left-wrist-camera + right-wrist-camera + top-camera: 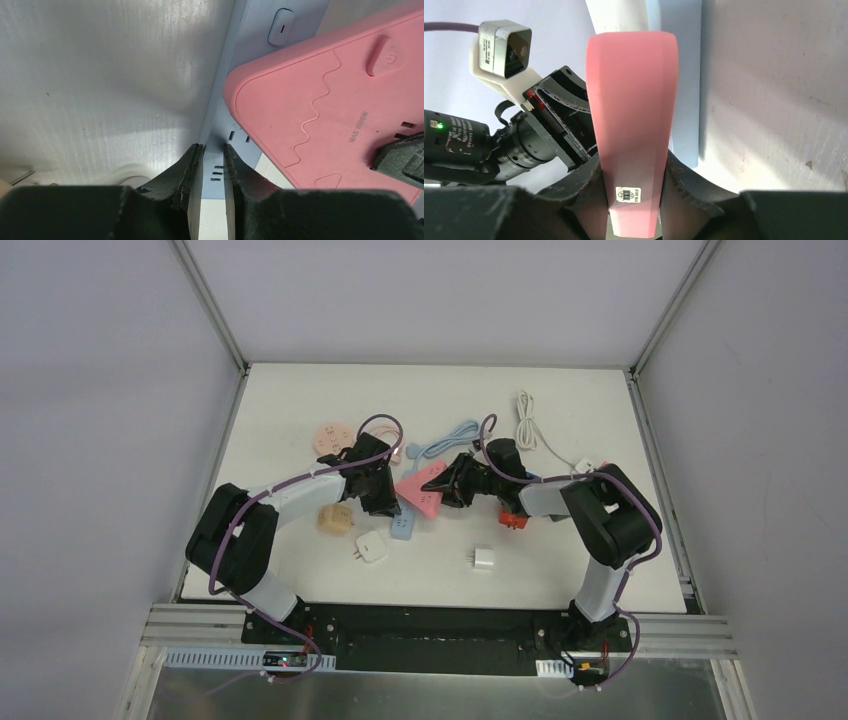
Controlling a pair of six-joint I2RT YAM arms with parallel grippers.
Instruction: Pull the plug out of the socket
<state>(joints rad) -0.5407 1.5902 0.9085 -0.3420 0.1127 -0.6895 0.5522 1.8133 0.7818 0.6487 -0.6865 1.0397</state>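
A pink plug block (422, 490) with a power button lies tilted across a pale blue socket strip (404, 528) at mid-table. My left gripper (385, 502) comes in from the left. In the left wrist view it (214, 152) is part open over the blue strip's (260, 45) near edge, with the pink block (320, 110) overlapping the strip on the right. My right gripper (450, 485) reaches in from the right. In the right wrist view it (633, 185) is shut on the pink block (631, 100), seen edge-on, with the blue strip (684, 100) behind. The block's pins are hidden.
Two white chargers (372, 546) (483, 560) lie near the front. A beige round piece (335, 518) and a pink disc (332, 435) sit left. A white cable (535, 425), a blue cable (450, 440) and a red block (512, 520) lie toward the right.
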